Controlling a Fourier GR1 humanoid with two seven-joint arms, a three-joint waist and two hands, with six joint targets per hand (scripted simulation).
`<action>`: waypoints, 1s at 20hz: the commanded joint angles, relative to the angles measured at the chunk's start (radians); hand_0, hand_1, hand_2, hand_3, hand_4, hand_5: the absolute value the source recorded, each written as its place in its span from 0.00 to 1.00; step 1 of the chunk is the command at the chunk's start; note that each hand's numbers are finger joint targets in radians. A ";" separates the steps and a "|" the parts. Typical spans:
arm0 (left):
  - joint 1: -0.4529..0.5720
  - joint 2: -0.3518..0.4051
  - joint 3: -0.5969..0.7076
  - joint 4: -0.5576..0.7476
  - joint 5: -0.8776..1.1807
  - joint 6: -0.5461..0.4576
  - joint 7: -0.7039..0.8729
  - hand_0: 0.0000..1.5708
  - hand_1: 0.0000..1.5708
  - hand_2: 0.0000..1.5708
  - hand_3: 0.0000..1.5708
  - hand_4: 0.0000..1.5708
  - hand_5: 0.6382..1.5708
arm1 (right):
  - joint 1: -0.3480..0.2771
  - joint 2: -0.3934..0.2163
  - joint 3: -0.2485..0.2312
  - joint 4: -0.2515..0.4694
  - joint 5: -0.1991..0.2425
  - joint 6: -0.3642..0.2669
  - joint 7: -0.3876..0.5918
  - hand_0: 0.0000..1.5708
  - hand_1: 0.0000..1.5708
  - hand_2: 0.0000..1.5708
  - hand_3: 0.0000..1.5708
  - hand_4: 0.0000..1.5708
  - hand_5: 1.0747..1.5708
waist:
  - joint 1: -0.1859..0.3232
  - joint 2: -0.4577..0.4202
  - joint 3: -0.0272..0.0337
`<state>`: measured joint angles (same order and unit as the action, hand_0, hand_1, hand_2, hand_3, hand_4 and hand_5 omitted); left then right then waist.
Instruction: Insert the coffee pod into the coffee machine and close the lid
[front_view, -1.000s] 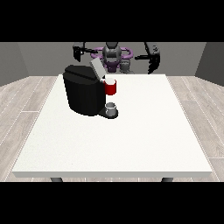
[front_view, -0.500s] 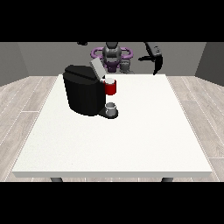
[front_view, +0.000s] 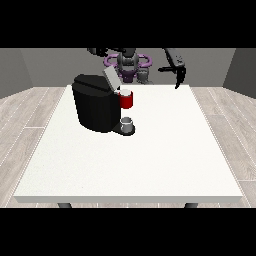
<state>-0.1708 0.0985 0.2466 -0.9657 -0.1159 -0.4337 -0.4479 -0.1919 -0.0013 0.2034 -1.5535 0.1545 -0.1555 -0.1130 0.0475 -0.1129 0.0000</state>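
Note:
The black coffee machine stands on the white table at the back left. Its grey lid is tilted up and open. A red pod holder juts from the machine's front, with a small pale pod resting in its top. The hand at the view's right hangs over the table's far edge, well to the right of the machine, with fingers straight and pointing down, holding nothing. The hand at the view's left is raised behind the machine, near the robot's shoulder.
A small grey cup sits on the machine's base under the red holder. The robot's torso is behind the table's far edge. White tabletop stretches to the front and right of the machine.
The arm at the view's right has moved slightly downward, and its hand now hangs down more steeply. The hand at the view's left rose, then came down slightly. The machine, lid and pod have not moved.

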 joint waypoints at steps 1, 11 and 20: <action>0.035 -0.042 -0.073 -0.095 -0.014 -0.007 0.011 0.00 0.00 0.00 0.00 0.12 1.00 | -0.103 0.001 -0.053 0.074 0.023 -0.064 0.008 0.00 0.00 0.00 0.00 0.13 1.00 | 0.069 0.049 0.0002; 0.080 0.008 -0.063 -0.205 0.047 -0.011 -0.001 0.00 0.00 0.00 0.00 0.24 1.00 | -0.236 -0.030 -0.166 0.217 0.030 -0.017 0.014 0.00 0.00 0.00 0.00 0.25 1.00 | 0.061 0.115 0.0000; 0.075 -0.001 -0.069 -0.241 0.071 0.015 -0.003 0.00 0.00 0.00 0.00 0.21 1.00 | -0.321 -0.066 -0.270 0.392 -0.023 -0.009 -0.108 0.00 0.00 0.00 0.00 0.29 1.00 | 0.067 0.179 0.0000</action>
<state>-0.0852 0.1016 0.1737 -1.2106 -0.0554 -0.4392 -0.4327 -0.4734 -0.0606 -0.0401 -1.2268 0.1466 -0.1744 -0.1825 0.1212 0.0380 0.0001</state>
